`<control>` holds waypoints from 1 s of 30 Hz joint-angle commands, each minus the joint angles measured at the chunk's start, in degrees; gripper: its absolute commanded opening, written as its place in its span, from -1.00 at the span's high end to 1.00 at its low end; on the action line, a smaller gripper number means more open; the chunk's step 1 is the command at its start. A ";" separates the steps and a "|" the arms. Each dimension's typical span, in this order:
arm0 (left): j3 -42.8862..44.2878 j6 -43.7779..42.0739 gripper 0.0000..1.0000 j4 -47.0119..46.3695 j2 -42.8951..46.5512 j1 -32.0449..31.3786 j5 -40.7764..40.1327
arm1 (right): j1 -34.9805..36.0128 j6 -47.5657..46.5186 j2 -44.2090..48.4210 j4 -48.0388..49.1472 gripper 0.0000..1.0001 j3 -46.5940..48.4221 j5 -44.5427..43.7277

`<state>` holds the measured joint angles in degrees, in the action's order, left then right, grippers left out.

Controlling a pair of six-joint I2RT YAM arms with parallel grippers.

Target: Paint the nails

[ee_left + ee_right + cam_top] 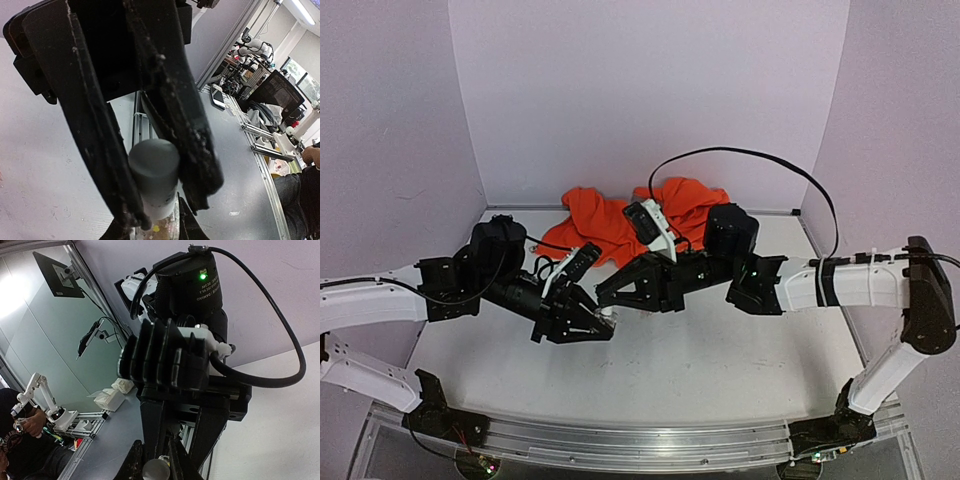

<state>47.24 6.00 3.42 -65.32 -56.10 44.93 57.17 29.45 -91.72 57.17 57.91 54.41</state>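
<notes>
My two grippers meet above the middle of the table. The left gripper (598, 326) (170, 207) is shut on a small white bottle (607, 317) (155, 170) with a grey rounded end. The right gripper (612, 303) (156, 465) has come in from the opposite side, and its fingers (189, 225) sit around the bottle's grey end, while glittery contents show at the other end. An orange fabric sleeve (620, 222) lies crumpled at the back of the table. The nails are hidden from view.
Lilac walls close in the white table (720, 370) on three sides. An aluminium rail (640, 440) runs along the near edge between the arm bases. A black cable (760, 155) arcs over the right arm.
</notes>
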 commanded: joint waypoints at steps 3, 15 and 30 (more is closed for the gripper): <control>2.81 -0.97 1.00 -3.20 1.59 0.02 -7.05 | 0.20 -0.14 0.07 2.27 1.00 2.48 1.11; 5.74 4.25 1.00 7.46 -1.28 0.03 -61.18 | 17.42 5.05 -5.23 -35.57 1.00 16.90 -86.26; 1.29 -9.58 1.00 6.70 5.97 0.02 -19.94 | 0.40 -16.81 9.70 -25.91 -0.96 2.85 -23.31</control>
<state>48.99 0.78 12.08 -62.87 -55.88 10.68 61.10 19.51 -86.65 28.34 63.51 7.86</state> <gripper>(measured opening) 0.224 0.956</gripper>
